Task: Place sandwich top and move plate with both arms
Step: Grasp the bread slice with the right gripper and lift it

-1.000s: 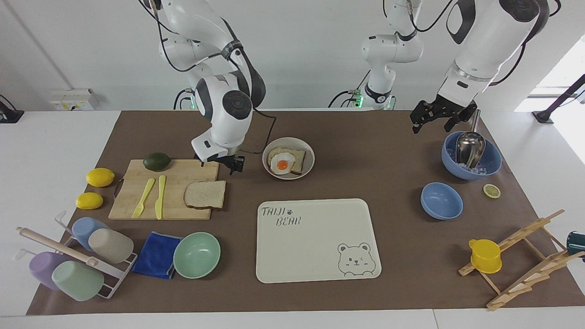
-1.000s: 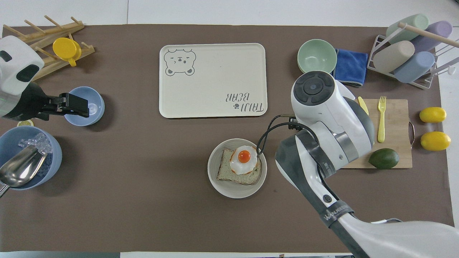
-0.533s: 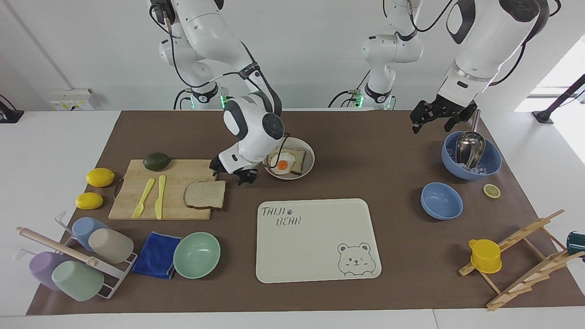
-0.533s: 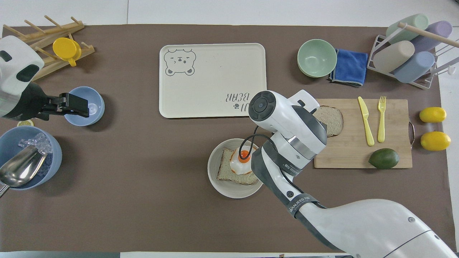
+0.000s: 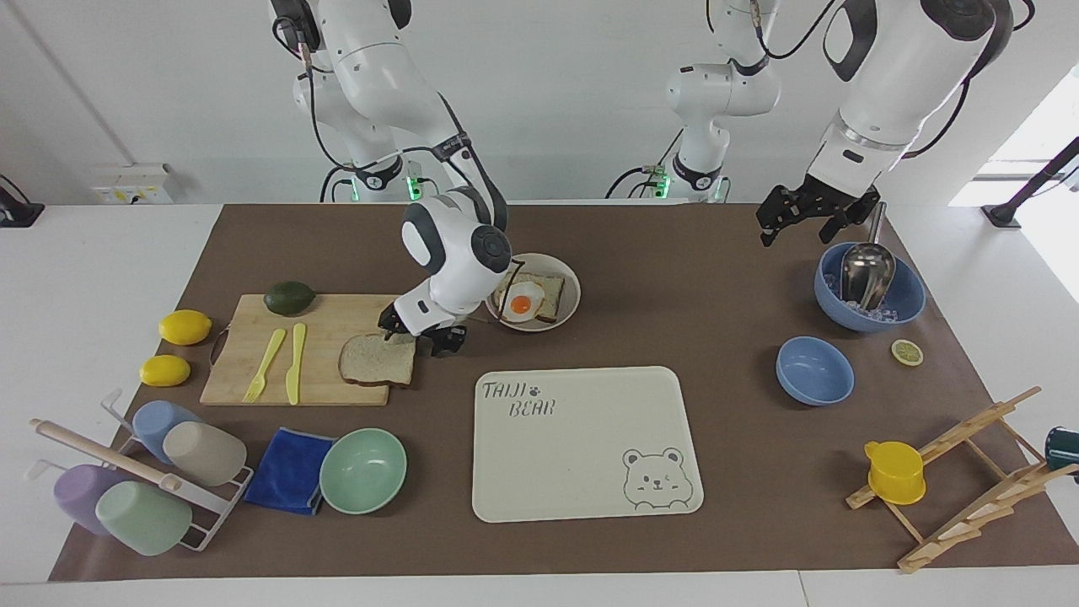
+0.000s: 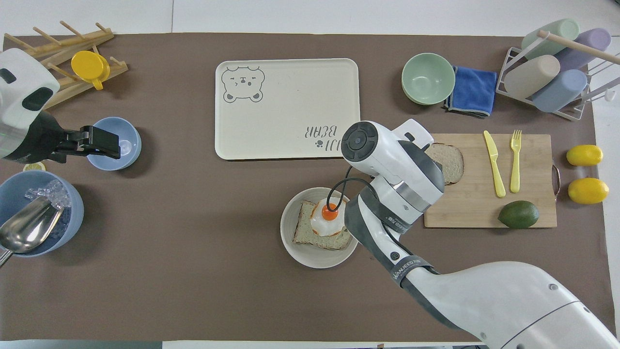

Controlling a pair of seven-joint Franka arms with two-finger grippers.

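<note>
The right gripper (image 5: 419, 333) is low at the corner of the sandwich top (image 5: 378, 359) that lies nearest the plate, its two black fingers spread with one at the crust and the other just off the slice over the brown mat. Whether a finger touches the bread I cannot tell; nothing is pinched. The slice lies flat on the cutting board (image 5: 253, 371), at the board's end toward the plate, and in the overhead view the arm's wrist hides most of it (only the rounded end shows).

The plate (image 5: 571, 286) sits on the counter just beside the board and a little nearer the robots, carrying the slice with the fried egg (image 5: 523, 303). The egg is uncovered, so by my reading no part of the task is finished: the top has yet to be gripped, lifted, carried across and laid over the egg, and the two-armed move of the plate comes after that.

The left gripper (image 5: 807, 213) waits in the air over the counter beside the blue bowl with the metal scoop (image 5: 868, 287), at the left arm's end, its fingers apart and holding nothing.
</note>
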